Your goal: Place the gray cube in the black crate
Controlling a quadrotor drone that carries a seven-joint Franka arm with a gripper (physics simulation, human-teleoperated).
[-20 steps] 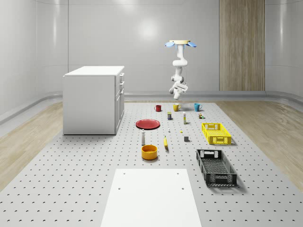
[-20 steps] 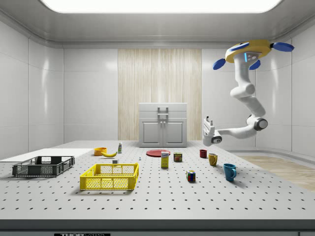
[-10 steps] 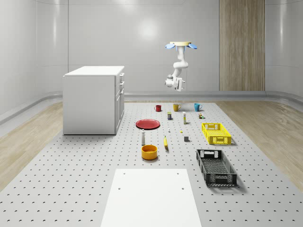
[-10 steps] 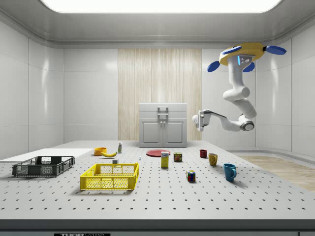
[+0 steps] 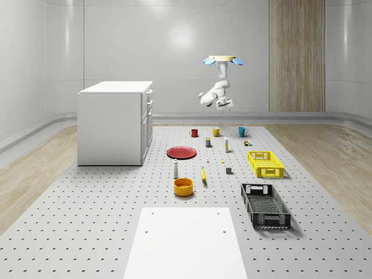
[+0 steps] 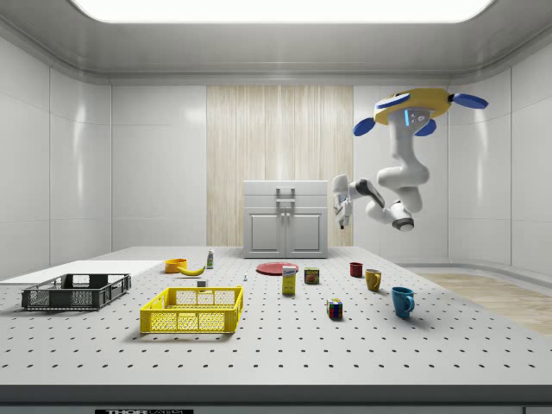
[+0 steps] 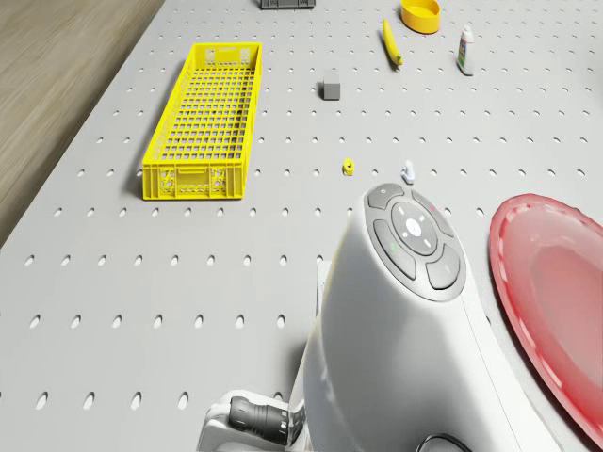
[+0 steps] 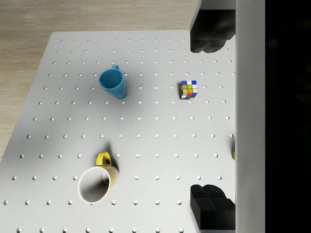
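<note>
The fingers (image 8: 212,30) stand wide apart with nothing between them, the gripper (image 8: 212,121) looking down on the worktop (image 8: 146,136) where a blue mug (image 8: 112,83), a yellow mug (image 8: 96,180) and a puzzle cube (image 8: 188,90) sit apart from one another. The drone (image 6: 412,105) hovers high over the far end of the worktop, above the row of mugs, its arm folded beneath it. The gray cube (image 5: 229,170) rests on the worktop between the banana (image 5: 203,174) and the yellow crate (image 5: 265,163), well apart from the gripper. The black crate (image 5: 265,205) lies nearer the whole-scene view's front, beyond the yellow one.
</note>
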